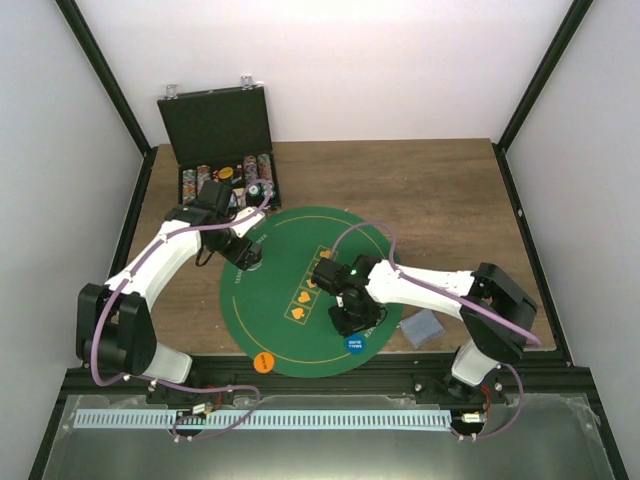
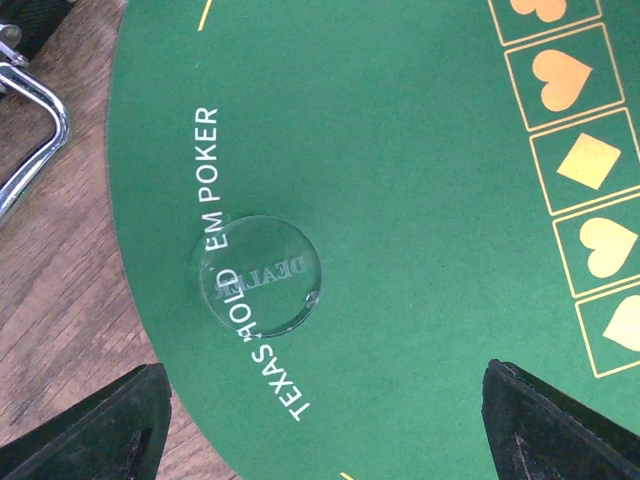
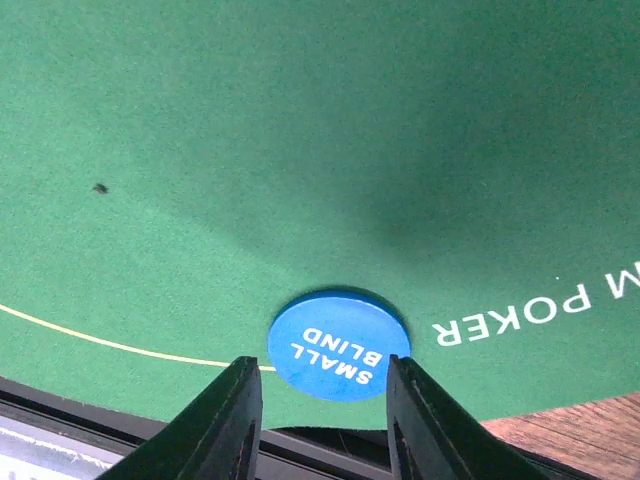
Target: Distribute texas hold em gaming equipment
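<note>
1. At the near rim of the green mat (image 1: 295, 230), the blue disc (image 3: 338, 345) marked SMALL BLIND lay flat on the felt.
2. The right jaws stood apart above that disc; whether they touched it could not be told.
3. The left jaws gaped wide above the mat's left part, with the clear dealer disc (image 2: 260, 275) lying flat just ahead of them.
4. An orange disc (image 1: 263, 361) sat at the mat's near-left edge, and grey-blue cards (image 1: 421, 328) lay on the tabletop (image 1: 450, 200) just right of the mat.
5. The black case (image 1: 215, 120) stood open at the far left, with rows of chips (image 1: 225, 182) inside.
</note>
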Tool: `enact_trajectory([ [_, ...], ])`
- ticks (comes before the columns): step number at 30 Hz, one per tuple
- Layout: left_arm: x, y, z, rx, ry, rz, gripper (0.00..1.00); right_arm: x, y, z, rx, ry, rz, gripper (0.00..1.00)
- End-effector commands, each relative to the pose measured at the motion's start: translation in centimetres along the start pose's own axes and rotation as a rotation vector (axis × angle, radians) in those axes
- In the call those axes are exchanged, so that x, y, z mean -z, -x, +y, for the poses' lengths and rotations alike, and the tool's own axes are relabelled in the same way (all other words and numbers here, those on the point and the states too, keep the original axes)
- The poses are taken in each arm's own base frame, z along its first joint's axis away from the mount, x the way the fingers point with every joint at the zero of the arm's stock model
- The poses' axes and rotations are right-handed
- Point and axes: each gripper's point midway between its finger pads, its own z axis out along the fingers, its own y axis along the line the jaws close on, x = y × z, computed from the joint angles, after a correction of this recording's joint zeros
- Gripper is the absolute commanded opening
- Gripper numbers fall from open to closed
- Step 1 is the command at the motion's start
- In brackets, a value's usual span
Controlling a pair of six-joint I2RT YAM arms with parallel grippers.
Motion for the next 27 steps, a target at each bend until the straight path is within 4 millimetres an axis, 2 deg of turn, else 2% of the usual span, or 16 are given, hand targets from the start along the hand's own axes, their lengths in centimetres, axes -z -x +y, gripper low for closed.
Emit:
enact_trajectory([
  [1, 0.1, -0.1, 0.6, 0.021, 0.016, -0.013, 0.87, 1.3, 0.7, 0.9, 0.024, 0.027, -0.047, 0.36],
  [4, -0.1, -0.3, 0.5, 0.022, 0.012, -0.006, 0.87, 0.9, 0.8, 1.1, 0.033, 0.035, -0.035, 0.36],
  [7, 0.0, -0.5, 0.6, 0.023, 0.014, -0.003, 0.87, 1.4, 1.4, 2.4, 0.081, 0.087, -0.054, 0.36],
  [12, 1.4, -0.4, 0.8, 0.022, 0.013, -0.007, 0.87, 4.2, 3.0, 6.2, 0.210, 0.270, -0.160, 0.41],
  [15, 2.4, -1.2, 0.0, 0.001, -0.018, 0.002, 0.85, 6.1, 3.6, 9.3, 0.280, 0.440, -0.221, 0.45],
  [17, 2.9, -1.8, -1.0, -0.025, -0.059, 0.014, 0.83, 7.0, 3.6, 10.4, 0.299, 0.510, -0.237, 0.46],
  [20, 3.7, -2.8, -3.8, -0.071, -0.184, 0.030, 0.76, 7.3, 3.6, 9.5, 0.259, 0.493, -0.258, 0.47],
  [24, 4.2, -4.9, -7.0, -0.190, -0.241, 0.099, 0.73, 4.4, 2.4, 4.6, 0.111, 0.284, -0.174, 0.50],
  [27, 4.2, -6.5, -8.8, -0.275, -0.241, 0.137, 0.73, 2.5, 0.9, 2.4, 0.044, 0.195, -0.117, 0.54],
])
